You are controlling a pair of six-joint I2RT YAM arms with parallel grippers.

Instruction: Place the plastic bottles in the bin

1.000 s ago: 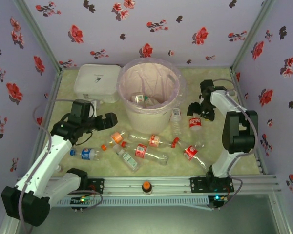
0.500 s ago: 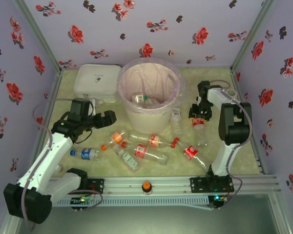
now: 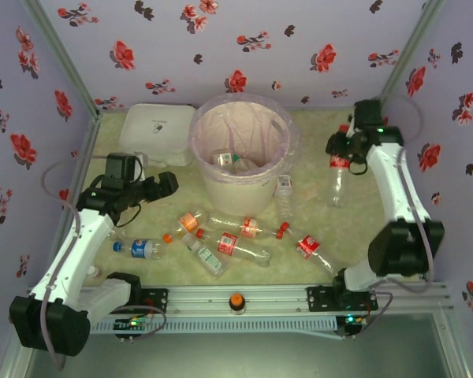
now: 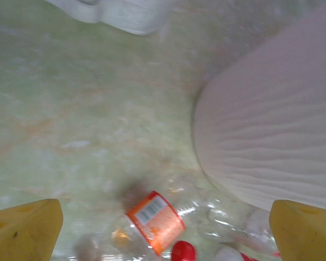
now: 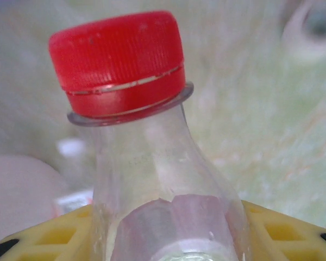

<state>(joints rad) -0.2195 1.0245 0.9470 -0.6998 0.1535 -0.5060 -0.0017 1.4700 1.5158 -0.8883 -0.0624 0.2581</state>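
Reading the top view with twelve o'clock at the far wall, the bin [image 3: 240,185] stands at the middle rear of the table [image 3: 363,228], its pink liner folded over the rim, with a few bottles [image 3: 232,161] already lying in its bottom. At about three o'clock from the bin, the right claw [image 3: 340,153] is partly closed around a clear red-capped bottle [image 3: 336,183], which appears to hang clear of the table. In the right wrist view that bottle's neck and red cap [image 5: 119,60] rise between the yellow fingers [image 5: 282,228], which press against its body on either side. At about eight o'clock from the bin, the left claw [image 3: 162,187] hovers with its jaws spread wide and nothing between them. Its wrist view shows the two yellow fingertips [image 4: 22,225] at opposite lower corners, an orange-labelled bottle [image 4: 155,215] lying on the table between them, and the bin's ribbed white wall at two o'clock. More loose bottles [image 3: 240,244] lie scattered on their sides at six o'clock from the bin. A blue-labelled bottle [image 3: 146,249] lies at seven o'clock, and a small one [image 3: 284,193] rests just beside the bin's base at four o'clock. A white lidded box [image 3: 156,130] sits at ten o'clock from the bin, near its rim.
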